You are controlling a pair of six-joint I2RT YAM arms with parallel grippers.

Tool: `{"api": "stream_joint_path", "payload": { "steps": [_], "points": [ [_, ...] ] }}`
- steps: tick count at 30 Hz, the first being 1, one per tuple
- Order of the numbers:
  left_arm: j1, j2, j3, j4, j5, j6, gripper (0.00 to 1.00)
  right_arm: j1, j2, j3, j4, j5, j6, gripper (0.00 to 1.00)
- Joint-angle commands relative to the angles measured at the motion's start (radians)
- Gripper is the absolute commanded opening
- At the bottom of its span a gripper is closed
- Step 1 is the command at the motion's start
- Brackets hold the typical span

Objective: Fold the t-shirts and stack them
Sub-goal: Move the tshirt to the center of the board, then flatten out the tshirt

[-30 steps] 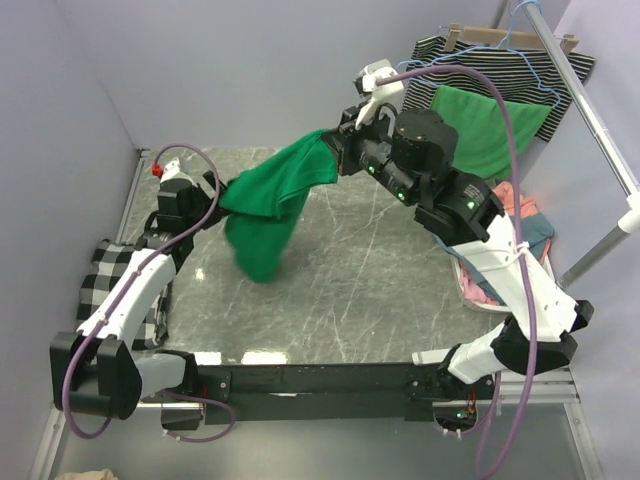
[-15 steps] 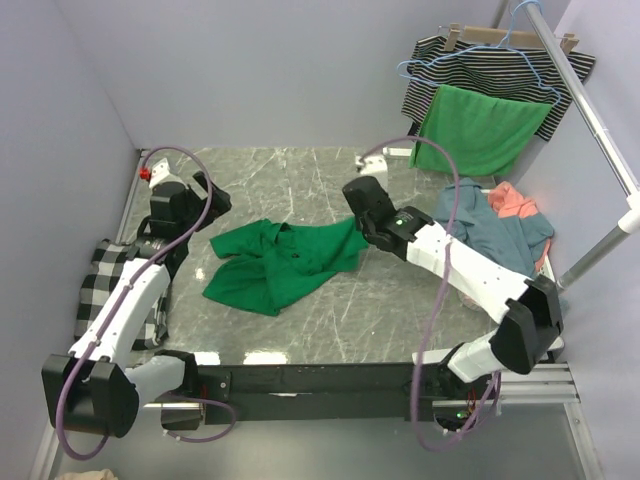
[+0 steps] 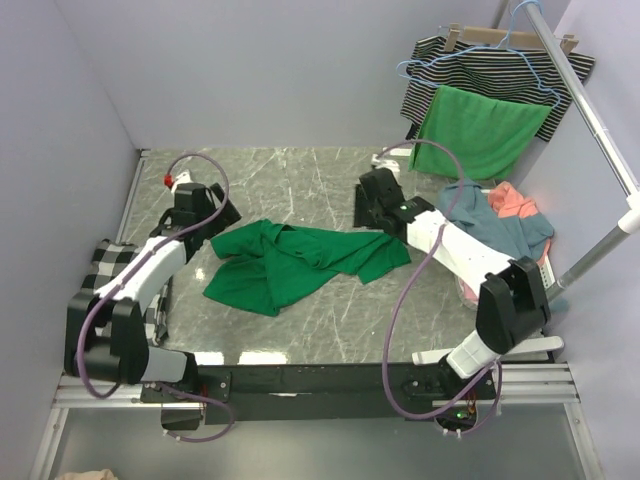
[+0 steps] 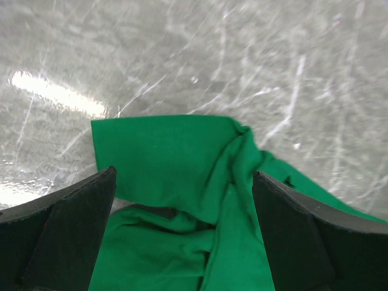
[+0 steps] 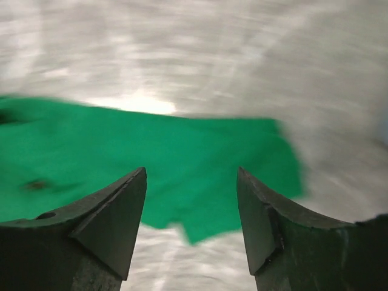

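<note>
An emerald green t-shirt (image 3: 300, 262) lies crumpled and spread out on the marble table (image 3: 330, 320). My left gripper (image 3: 220, 218) hovers at its left end, open. In the left wrist view the green t-shirt (image 4: 176, 151) fills the space below the wide-apart fingers (image 4: 79, 224) of that gripper (image 4: 183, 176), and nothing is gripped. My right gripper (image 3: 372, 222) is above the shirt's right end, also open. Beneath this gripper (image 5: 191, 171) in the right wrist view lies the blurred edge of the green t-shirt (image 5: 182, 157). Dusty blue (image 3: 490, 222) and coral (image 3: 515, 200) t-shirts lie heaped at the right.
A black-and-white striped garment (image 3: 500, 70) and a brighter green cloth (image 3: 480, 125) hang on a blue hanger (image 3: 470, 60) at the back right, beside a slanting metal rail (image 3: 590, 120). A black-and-white checked cloth (image 3: 105, 275) lies at the table's left edge. Lilac walls close in the left and back.
The green t-shirt hung in the air from my right gripper; it now lies on the table. My right gripper has opened, let it go and come down by its right end.
</note>
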State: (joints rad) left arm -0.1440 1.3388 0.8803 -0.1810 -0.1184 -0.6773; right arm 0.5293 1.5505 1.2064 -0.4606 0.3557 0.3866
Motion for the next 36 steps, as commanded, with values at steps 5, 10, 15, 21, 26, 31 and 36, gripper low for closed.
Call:
{"api": "stream_joint_path", "payload": {
  "steps": [5,10,15,21,26,31,36],
  "points": [
    [-0.002,0.114,-0.023,0.101,0.026,-0.033,0.99,0.161,0.209,0.226,0.103,-0.353,-0.142,0.73],
    [-0.003,0.178,-0.024,0.133,0.04,-0.038,0.99,0.192,0.304,0.271,0.122,-0.42,-0.138,0.75],
    [-0.002,0.235,-0.032,0.166,0.063,-0.047,0.99,0.207,0.376,0.337,0.109,-0.475,-0.144,0.76],
    [-0.002,0.296,-0.004,0.156,0.077,-0.036,1.0,0.206,0.41,0.358,0.001,-0.252,-0.049,0.76],
    [-0.002,0.298,0.026,0.147,0.079,-0.013,1.0,0.137,0.35,0.198,-0.006,-0.173,0.079,0.77],
    [-0.002,0.31,0.078,0.133,0.102,0.007,0.99,0.042,0.234,0.015,0.089,-0.225,0.187,0.77],
    [-0.003,0.344,0.134,0.144,0.129,0.002,0.99,-0.014,0.102,-0.168,0.174,-0.259,0.273,0.77]
  ]
}}
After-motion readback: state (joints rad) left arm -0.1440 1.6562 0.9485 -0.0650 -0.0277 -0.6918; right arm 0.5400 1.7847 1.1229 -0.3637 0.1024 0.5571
